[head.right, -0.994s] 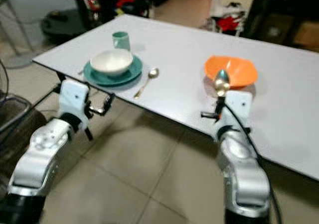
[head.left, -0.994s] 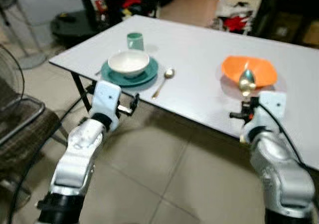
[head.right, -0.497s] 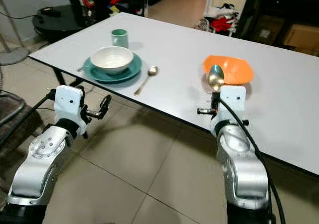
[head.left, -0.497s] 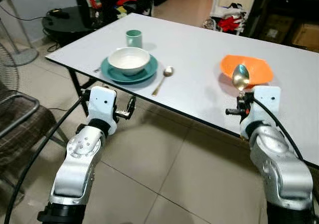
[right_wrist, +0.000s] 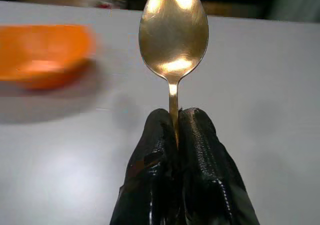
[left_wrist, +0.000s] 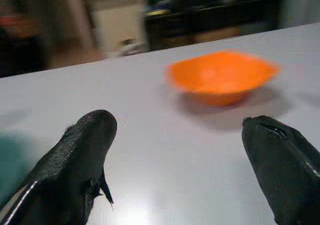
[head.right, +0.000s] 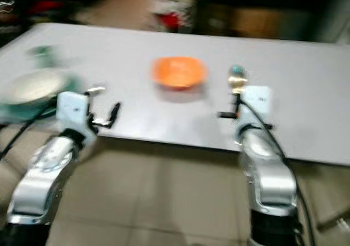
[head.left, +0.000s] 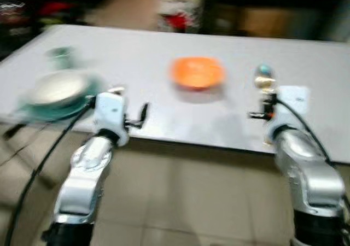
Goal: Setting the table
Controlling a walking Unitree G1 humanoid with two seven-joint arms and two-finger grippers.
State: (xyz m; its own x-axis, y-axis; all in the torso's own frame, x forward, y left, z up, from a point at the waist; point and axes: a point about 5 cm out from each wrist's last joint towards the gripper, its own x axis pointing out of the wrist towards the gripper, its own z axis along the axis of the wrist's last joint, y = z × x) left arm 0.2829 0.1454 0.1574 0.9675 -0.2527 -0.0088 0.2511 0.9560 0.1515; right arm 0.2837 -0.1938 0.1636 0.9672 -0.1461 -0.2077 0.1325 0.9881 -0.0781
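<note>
My right gripper (right_wrist: 176,135) is shut on the handle of a gold spoon (right_wrist: 173,32), holding it upright over the white table (head.left: 175,123) near its front edge. To the left of the spoon (head.left: 264,82) sits an orange bowl (head.left: 197,72), a short way off. My left gripper (left_wrist: 185,150) is open with nothing in it, level with the table's front edge and facing the orange bowl (left_wrist: 222,77). At the far left a white bowl (head.left: 57,86) rests on a teal plate, with a teal cup (head.left: 60,53) behind it. The eye views are blurred.
The table's front edge (head.left: 219,145) runs right in front of both arms, with tiled floor (head.left: 180,202) below it. Dark furniture and red clutter (head.left: 178,19) stand behind the table's far side.
The whole view has swung to the right and blurred, so the camera moved. The spoon now stands to the right of the orange bowl. My right gripper still holds it upright.
</note>
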